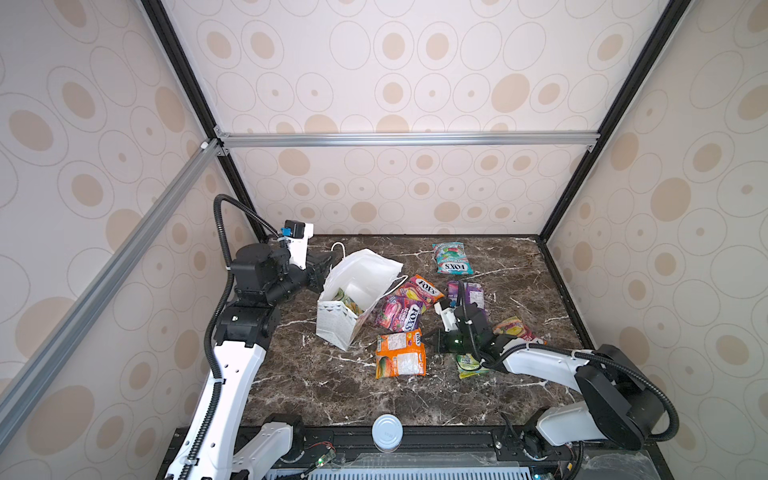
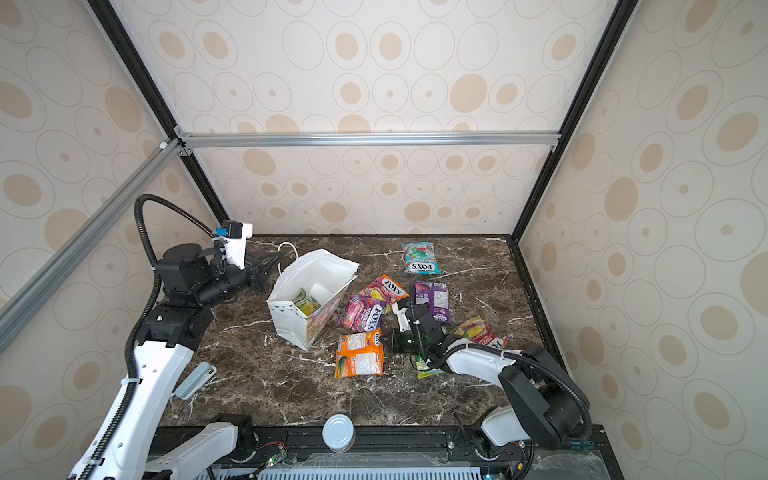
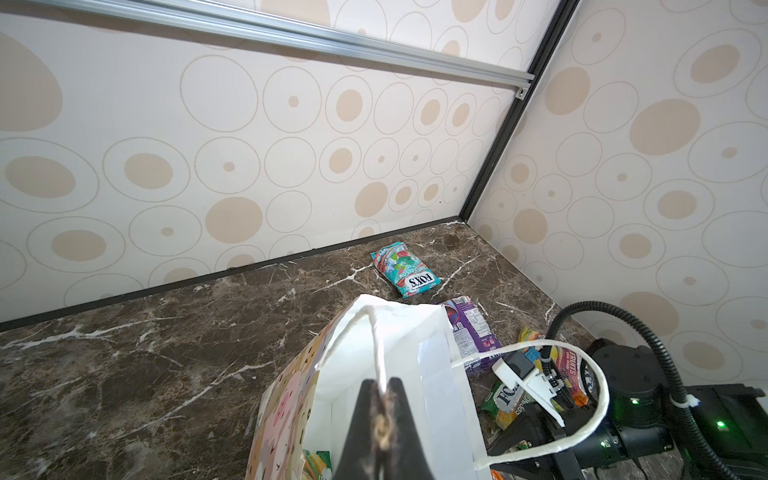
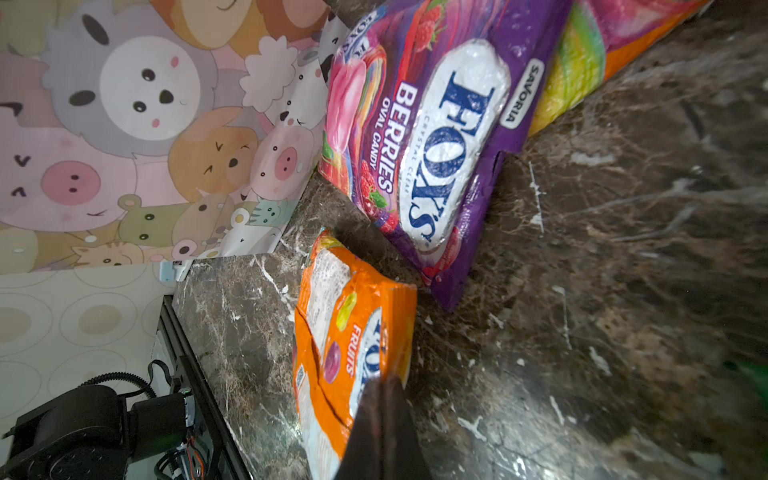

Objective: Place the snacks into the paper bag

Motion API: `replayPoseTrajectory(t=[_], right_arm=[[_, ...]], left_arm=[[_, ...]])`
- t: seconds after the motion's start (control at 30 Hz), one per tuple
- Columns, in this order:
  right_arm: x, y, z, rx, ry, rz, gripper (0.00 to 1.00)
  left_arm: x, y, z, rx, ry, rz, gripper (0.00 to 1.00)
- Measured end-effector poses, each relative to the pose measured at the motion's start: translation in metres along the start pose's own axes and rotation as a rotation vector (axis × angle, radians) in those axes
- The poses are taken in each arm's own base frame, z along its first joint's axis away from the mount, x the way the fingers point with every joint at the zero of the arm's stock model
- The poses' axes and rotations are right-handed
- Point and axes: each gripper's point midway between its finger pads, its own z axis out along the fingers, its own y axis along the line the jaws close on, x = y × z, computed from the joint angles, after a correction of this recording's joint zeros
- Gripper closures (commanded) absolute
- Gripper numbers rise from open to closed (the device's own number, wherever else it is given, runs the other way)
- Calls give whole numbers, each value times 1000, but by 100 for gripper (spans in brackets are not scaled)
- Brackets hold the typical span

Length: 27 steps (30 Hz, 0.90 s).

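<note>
The paper bag [image 1: 332, 324] stands tilted and open at the left middle of the table, with a yellow-green snack [image 1: 347, 300] inside. My left gripper [image 3: 384, 390] is shut on one of its white cord handles [image 3: 376, 340]. Loose snacks lie to the right of the bag: teal [image 1: 451, 258], orange-magenta [image 1: 420, 289], magenta berries [image 4: 419, 137], purple [image 1: 469, 293], red-yellow [image 1: 515, 328], and green [image 1: 469, 365] partly under the right arm. My right gripper [image 4: 384, 384] is shut on the edge of the orange snack packet [image 1: 400, 353], low over the table.
A white round cap [image 1: 387, 432] sits on the front rail. A pale blue-grey object [image 2: 195, 379] lies at the table's left edge beside the left arm. Patterned walls close the back and both sides. The bag's other handle [image 3: 582, 415] loops toward the right arm.
</note>
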Motion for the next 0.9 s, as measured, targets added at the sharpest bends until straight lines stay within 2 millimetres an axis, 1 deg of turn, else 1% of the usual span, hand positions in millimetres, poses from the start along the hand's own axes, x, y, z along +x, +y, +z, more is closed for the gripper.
replayPoseTrajectory(t=[0.3,0.9], right_arm=[[-5,10,-17,-3,-24,-22,100],[-33,45,-50,-38,-88,-107,100]], left_arm=[[-1,1,0,-4,-4,2,100],[-2,1,-2,-14,-10,5,100]])
